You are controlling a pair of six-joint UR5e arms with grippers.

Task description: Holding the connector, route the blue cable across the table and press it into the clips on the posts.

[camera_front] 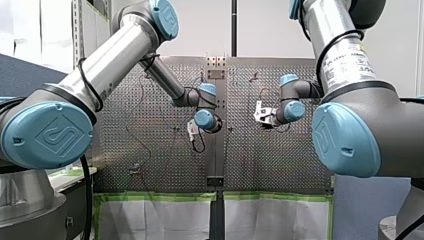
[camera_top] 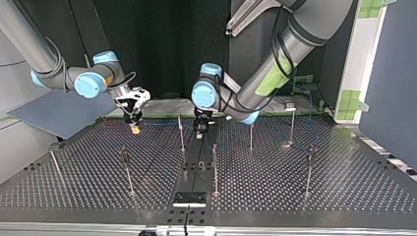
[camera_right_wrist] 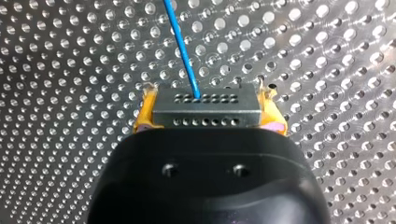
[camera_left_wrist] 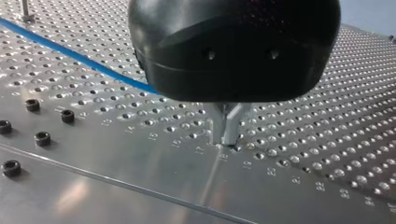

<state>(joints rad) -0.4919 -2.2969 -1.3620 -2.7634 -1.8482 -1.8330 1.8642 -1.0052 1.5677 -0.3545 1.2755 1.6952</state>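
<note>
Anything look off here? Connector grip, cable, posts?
Nothing stands out. The connector sits square between my right gripper's yellow pads, and the blue cable leaves it cleanly, without kinks. In the top view the posts all stand. My left gripper is down at the table, the cable running behind its body.
</note>
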